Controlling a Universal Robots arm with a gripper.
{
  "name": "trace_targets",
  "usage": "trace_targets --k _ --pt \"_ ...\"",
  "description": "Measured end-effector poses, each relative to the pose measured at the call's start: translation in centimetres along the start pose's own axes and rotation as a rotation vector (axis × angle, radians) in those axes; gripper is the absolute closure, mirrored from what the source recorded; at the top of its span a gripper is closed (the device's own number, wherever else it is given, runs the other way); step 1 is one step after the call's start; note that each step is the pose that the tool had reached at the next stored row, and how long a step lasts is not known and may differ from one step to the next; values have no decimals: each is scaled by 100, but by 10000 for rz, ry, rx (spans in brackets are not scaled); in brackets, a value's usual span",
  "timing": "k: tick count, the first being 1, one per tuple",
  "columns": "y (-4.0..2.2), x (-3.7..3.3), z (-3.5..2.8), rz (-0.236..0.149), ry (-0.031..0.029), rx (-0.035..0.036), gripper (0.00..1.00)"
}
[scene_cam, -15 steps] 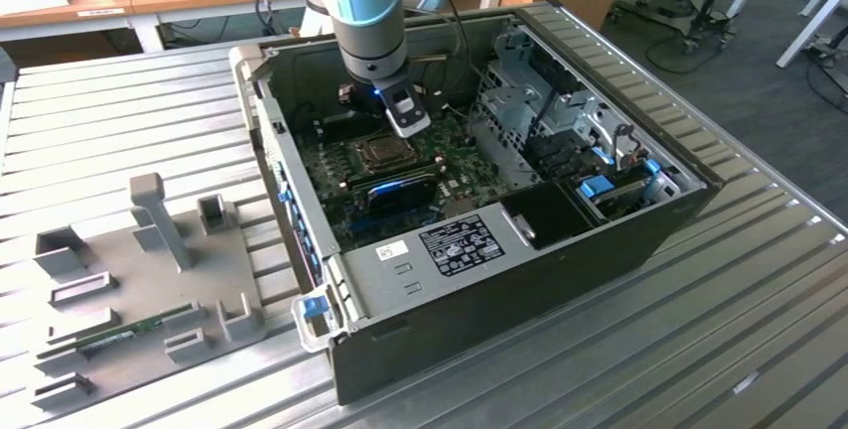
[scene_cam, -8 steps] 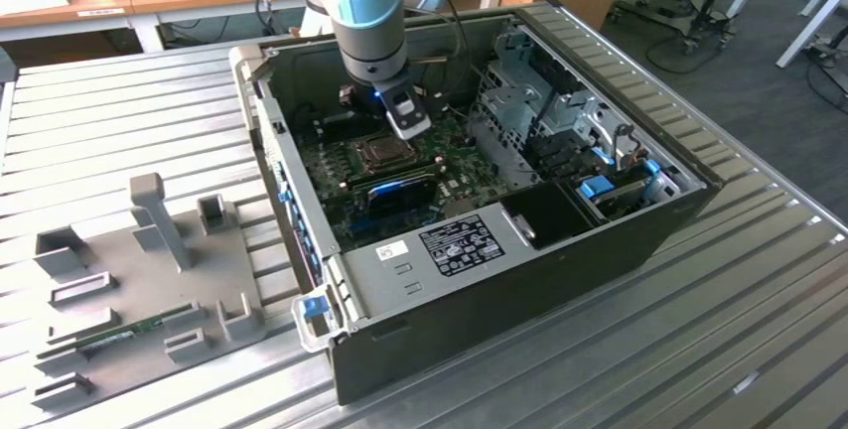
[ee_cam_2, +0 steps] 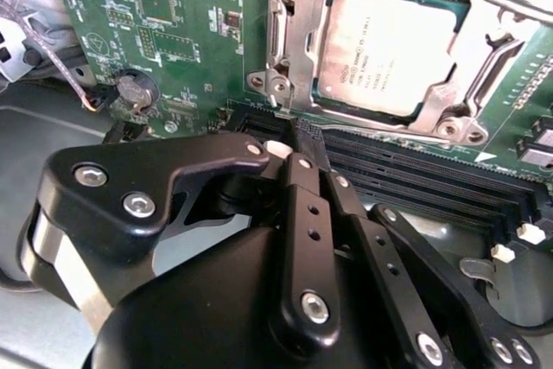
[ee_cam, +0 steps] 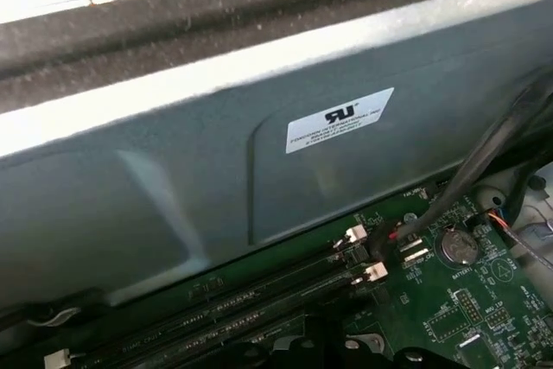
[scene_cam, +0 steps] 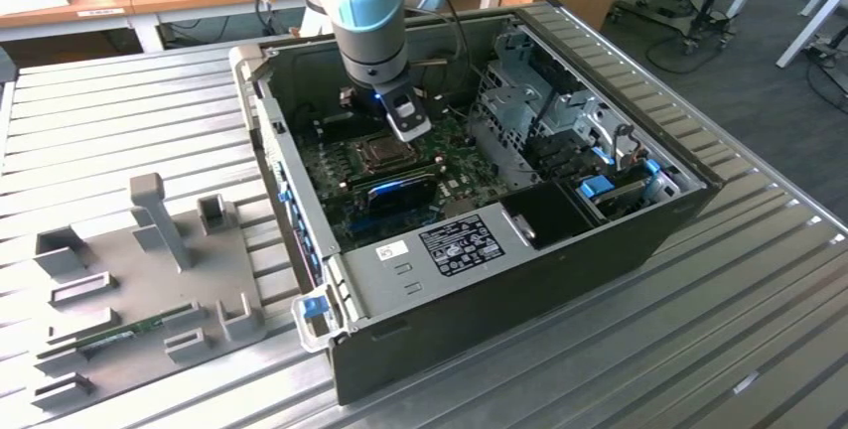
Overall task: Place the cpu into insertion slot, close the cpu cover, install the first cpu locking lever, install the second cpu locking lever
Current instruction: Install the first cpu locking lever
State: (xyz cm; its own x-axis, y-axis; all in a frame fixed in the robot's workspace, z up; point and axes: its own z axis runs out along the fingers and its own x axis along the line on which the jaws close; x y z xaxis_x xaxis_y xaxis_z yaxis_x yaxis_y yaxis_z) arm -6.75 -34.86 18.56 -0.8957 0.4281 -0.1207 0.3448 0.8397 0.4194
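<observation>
Inside the open computer case (scene_cam: 636, 220), the cpu (ee_cam_2: 393, 54) already lies flat in the insertion slot (ee_cam_2: 285, 58), one chip in one socket; the cpu cover (ee_cam_2: 497, 41) frames it (fully down or not, I cannot tell). Just beyond the memory slots (ee_cam_2: 415, 174) from it hovers the gripper (ee_cam_2: 302, 162), its fingers apparently pressed together and holding nothing.

One cpu (ee_cam_2: 393, 49), one insertion slot (ee_cam_2: 294, 58).

A white sticker (ee_cam: 340, 119) on the grey case wall carries small unreadable print.
</observation>
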Motion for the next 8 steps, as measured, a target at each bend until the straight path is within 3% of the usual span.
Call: trace_targets --k 8 --pt "-15 3 31 -1 -1 -6 90"
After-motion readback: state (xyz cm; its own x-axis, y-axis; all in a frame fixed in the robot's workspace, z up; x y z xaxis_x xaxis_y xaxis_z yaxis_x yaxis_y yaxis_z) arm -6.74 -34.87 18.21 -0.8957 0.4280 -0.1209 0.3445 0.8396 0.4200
